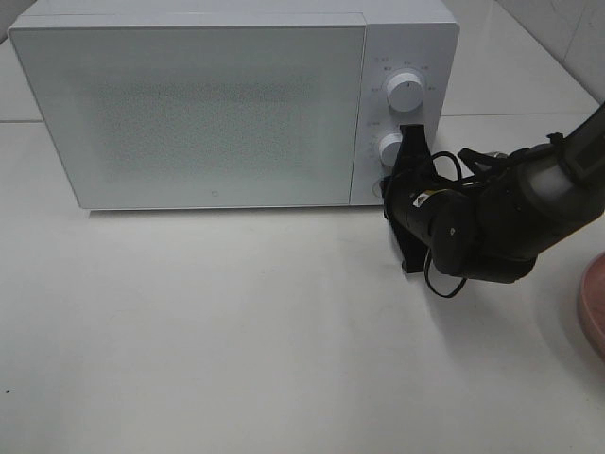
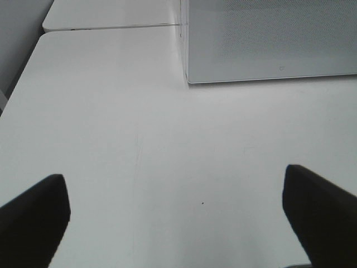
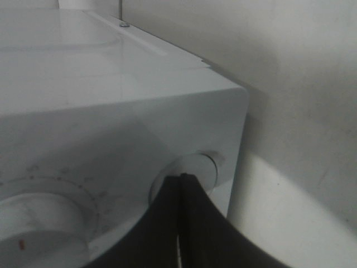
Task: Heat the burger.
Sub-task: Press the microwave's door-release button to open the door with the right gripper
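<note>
We see no burger; microwave (image 1: 217, 113) door shut.
Near: L gripper (image 2: 174, 174) spread wide, empty, over tabletop (image 1: 236, 331). Farther: R gripper (image 3: 179, 178) pinched shut on nothing, tip at lower button (image 3: 196, 165). Burger (inside? can't tell) prob. soft, light; we'd hold bun sides gently.
</note>
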Robot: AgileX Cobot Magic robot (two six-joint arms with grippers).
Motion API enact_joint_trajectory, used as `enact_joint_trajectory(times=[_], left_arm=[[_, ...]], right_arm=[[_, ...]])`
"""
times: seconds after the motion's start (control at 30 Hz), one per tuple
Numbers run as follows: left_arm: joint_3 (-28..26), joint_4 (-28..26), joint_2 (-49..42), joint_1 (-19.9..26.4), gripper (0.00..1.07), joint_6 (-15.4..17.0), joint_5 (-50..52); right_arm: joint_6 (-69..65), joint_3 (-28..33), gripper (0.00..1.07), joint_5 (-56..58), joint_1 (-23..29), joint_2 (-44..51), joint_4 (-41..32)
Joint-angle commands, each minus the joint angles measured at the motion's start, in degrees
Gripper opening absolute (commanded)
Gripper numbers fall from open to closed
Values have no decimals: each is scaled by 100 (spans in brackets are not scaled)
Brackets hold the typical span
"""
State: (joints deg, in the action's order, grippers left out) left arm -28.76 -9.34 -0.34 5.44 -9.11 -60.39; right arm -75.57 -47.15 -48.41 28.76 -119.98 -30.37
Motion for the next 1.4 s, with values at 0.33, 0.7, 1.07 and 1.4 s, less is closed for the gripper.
enact_joint_trajectory(times=[0.33,0.7,1.07,1.4], left_arm=[[23,-17,-138,-23,98,17,74],[23,-17,-138,-23,98,17,74],[23,-17,-138,-23,98,17,74],[23,-17,-138,-23,98,17,74]], right_arm=[[120,-166,0,-201,-11,-86,-155],[115,-613,0,-882,-11,-344,-252],[430,-1060,0,-951,-229,-355,-321],[470,-1043,0,-751,-264,-304,-143]])
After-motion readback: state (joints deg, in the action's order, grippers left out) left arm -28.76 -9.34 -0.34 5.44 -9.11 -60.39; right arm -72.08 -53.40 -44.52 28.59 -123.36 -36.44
